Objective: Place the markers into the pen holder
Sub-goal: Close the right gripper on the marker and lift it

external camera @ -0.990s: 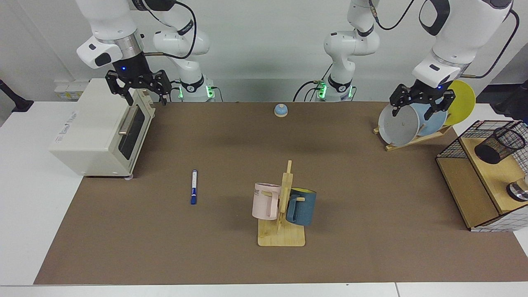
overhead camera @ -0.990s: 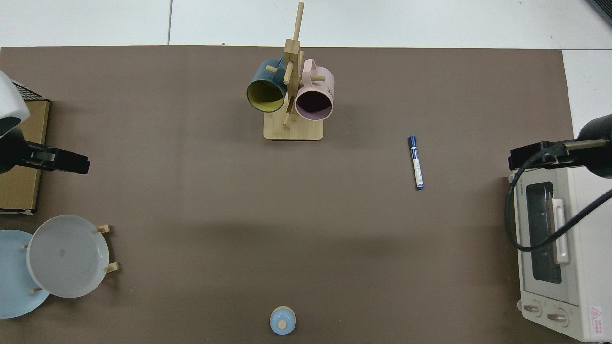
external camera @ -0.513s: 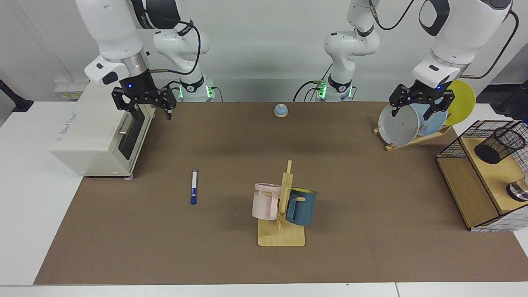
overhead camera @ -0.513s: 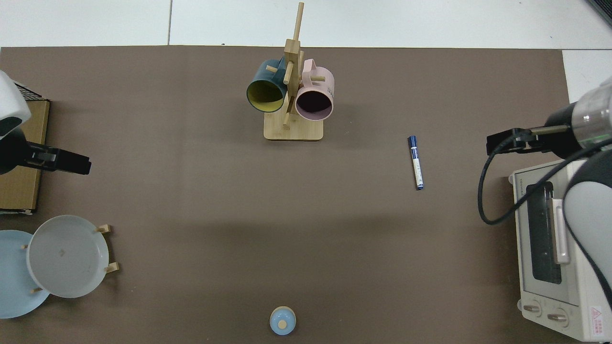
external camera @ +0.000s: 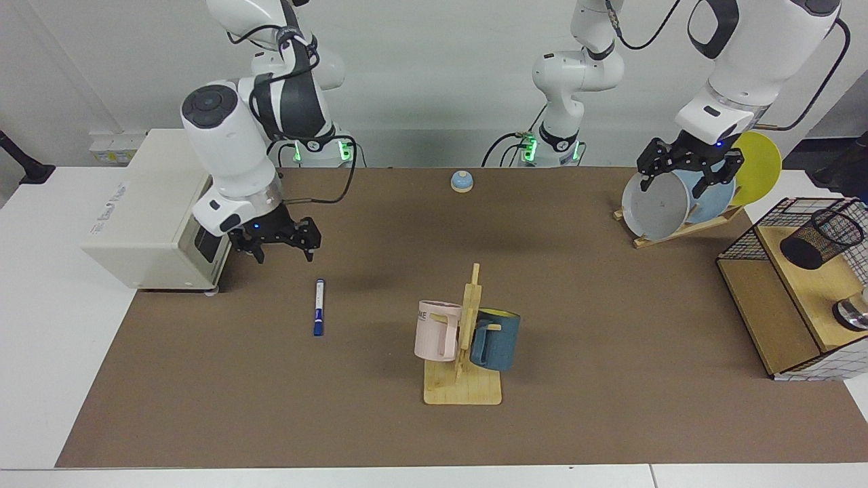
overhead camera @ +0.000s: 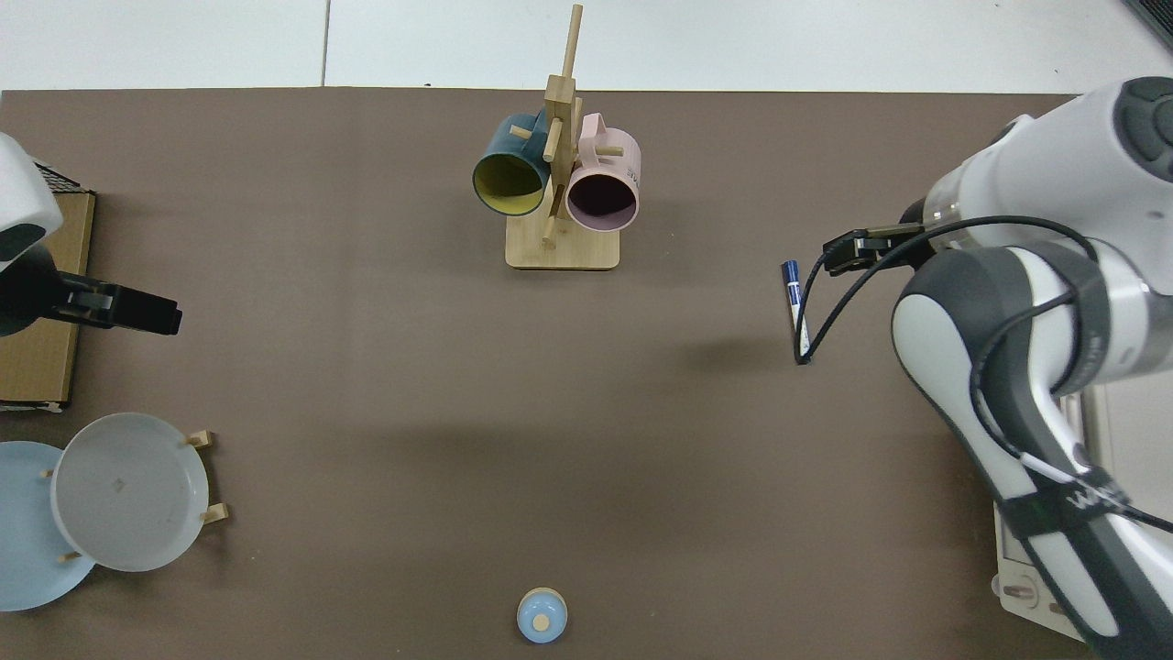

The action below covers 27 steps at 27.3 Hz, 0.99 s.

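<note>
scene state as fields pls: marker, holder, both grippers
marker: flat on the brown mat, untouched
pen holder: tilted on the wooden shelf in the wire-grid basket, no marker visible in it
right gripper: open, above the mat, beside the marker's far end, in front of the toaster oven
left gripper: open, waiting by the plate rack

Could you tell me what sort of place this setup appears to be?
Probably a robotics lab staged as a kitchen: two arms work a table holding a toaster oven, a mug tree, a plate rack and a marker.
</note>
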Tool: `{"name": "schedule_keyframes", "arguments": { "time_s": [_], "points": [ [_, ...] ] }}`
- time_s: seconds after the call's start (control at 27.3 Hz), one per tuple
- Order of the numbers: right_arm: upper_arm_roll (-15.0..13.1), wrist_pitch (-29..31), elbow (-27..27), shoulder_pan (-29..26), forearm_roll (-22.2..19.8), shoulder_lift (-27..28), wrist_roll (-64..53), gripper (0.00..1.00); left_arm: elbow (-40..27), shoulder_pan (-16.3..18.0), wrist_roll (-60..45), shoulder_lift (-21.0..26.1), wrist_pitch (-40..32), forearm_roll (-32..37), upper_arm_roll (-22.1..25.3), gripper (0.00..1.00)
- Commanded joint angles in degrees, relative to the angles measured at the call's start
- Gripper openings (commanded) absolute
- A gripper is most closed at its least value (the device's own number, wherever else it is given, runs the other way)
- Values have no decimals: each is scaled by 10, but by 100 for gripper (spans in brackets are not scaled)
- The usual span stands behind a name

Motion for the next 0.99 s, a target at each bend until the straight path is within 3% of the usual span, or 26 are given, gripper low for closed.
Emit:
{"name": "schedule_keyframes", "arguments": {
  "time_s": [0.0,0.4,0.73,0.95],
  "points": [
    [-1,60,-29,3,8,27,4,100,-29,-3,7,-19,10,-7,4,100],
    [-2,136,-47,2,-1,111,3,100,-42,0,8,-22,11,-7,5,100],
    [-2,166,-59,-3,-4,137,-1,99,-46,0,8,-22,11,-7,5,100],
    [-3,205,-86,-9,-4,139,-3,82,-46,0,7,-22,11,-7,5,100]
  ]
}}
